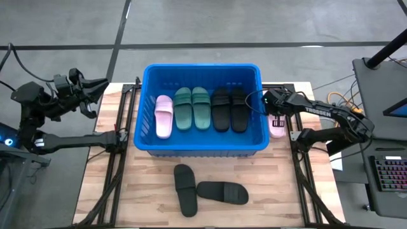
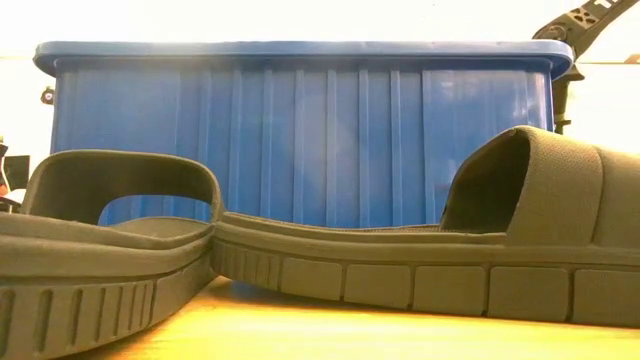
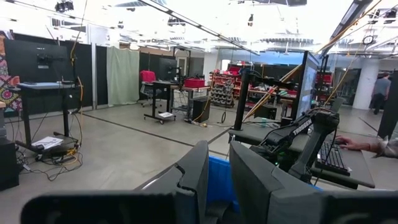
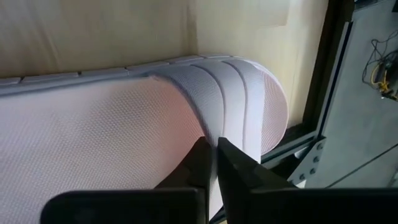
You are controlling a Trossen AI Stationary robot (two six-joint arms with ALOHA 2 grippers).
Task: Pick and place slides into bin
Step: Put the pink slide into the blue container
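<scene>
The blue bin (image 1: 146,108) stands mid-table and holds a pink slide (image 1: 164,116), two green slides (image 1: 192,108) and two black slides (image 1: 229,109), all lying flat on its floor. Another pink slide (image 1: 277,127) lies on the table just outside the bin's right wall, and my right gripper (image 4: 214,152) is shut on it. Two black slides (image 1: 186,189) (image 1: 222,192) lie sole-down near the table's front edge. My left gripper (image 1: 95,88) is held high beyond the table's left edge, narrowly open with nothing in it. My right gripper pinches the pink slide's top strap at its edge (image 4: 205,127) between its two fingers, which slant down from above. The slide lies on the wooden table beside the bin. How far the strap reaches between the fingers is hidden by the fingers themselves.
The two black slides touch each other and fill the low view's foreground (image 2: 400,270), with the bin's wall (image 2: 300,140) behind them. A desk with a keyboard (image 1: 389,175) stands right of the table. A person's hand (image 3: 354,143) rests at that desk.
</scene>
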